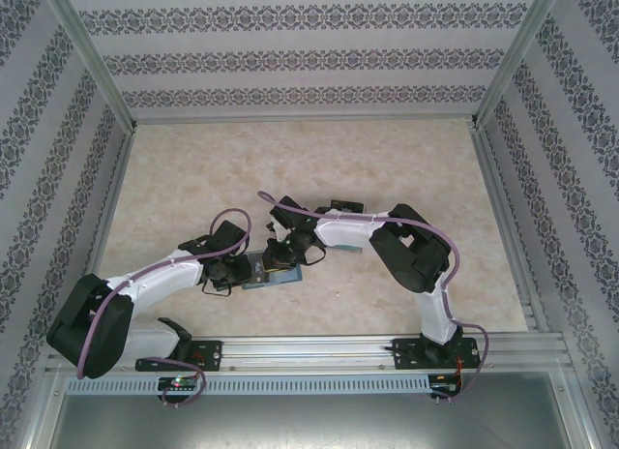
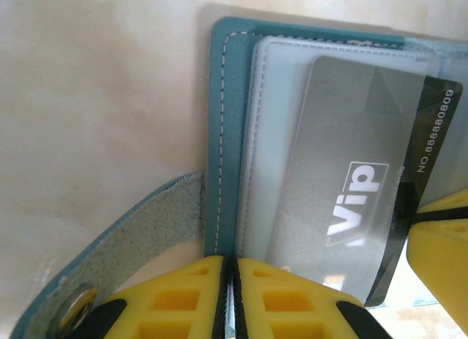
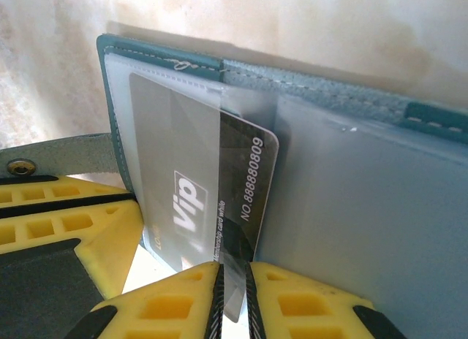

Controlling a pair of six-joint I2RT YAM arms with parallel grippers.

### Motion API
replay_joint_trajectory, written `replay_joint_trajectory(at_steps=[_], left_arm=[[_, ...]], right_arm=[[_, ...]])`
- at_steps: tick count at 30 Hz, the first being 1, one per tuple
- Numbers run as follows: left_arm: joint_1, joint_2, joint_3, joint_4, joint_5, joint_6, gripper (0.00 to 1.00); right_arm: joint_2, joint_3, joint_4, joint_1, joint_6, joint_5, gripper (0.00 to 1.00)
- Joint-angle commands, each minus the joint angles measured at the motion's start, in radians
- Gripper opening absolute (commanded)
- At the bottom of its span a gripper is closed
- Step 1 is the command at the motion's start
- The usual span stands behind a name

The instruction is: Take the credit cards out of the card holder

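Your left gripper [image 2: 228, 299] is clamping the holder [image 2: 225, 83] at frame bottom to anchor it while your right gripper [image 3: 232, 302] is straddling the black card [image 3: 248, 178], half out

Holder [image 2: 227, 98]: teal, white stitching, frosted clear sleeves. Card [image 2: 344, 207]: dark grey, faceted pattern, white lettering. Left tool [image 2: 228, 269], right tool [image 3: 232, 275]: yellow, black insets. Surface [image 1: 290, 159]: cream, tan marbling. Walls [image 1: 309, 62]: white, grey floral bands. Cables [image 1: 232, 212]: purple. Arms [image 1: 164, 275]: white and black.
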Motion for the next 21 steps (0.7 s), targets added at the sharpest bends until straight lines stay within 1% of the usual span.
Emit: replay_joint_trajectory(at_steps=[1,13,21], left_arm=[[0.005,0.02,-0.011,0.006,0.012,-0.015,0.11],[0.004,0.016,-0.018,0.007,0.015,-0.015,0.11],[0.004,0.012,-0.023,0.012,0.018,-0.019,0.11]], right_arm=[[0.009,-0.005,-0.015,0.013,0.021,0.017,0.18],[-0.025,-0.033,-0.054,0.011,0.044,0.063,0.19],[-0.019,-0.03,-0.054,0.011,0.055,0.053,0.21]])
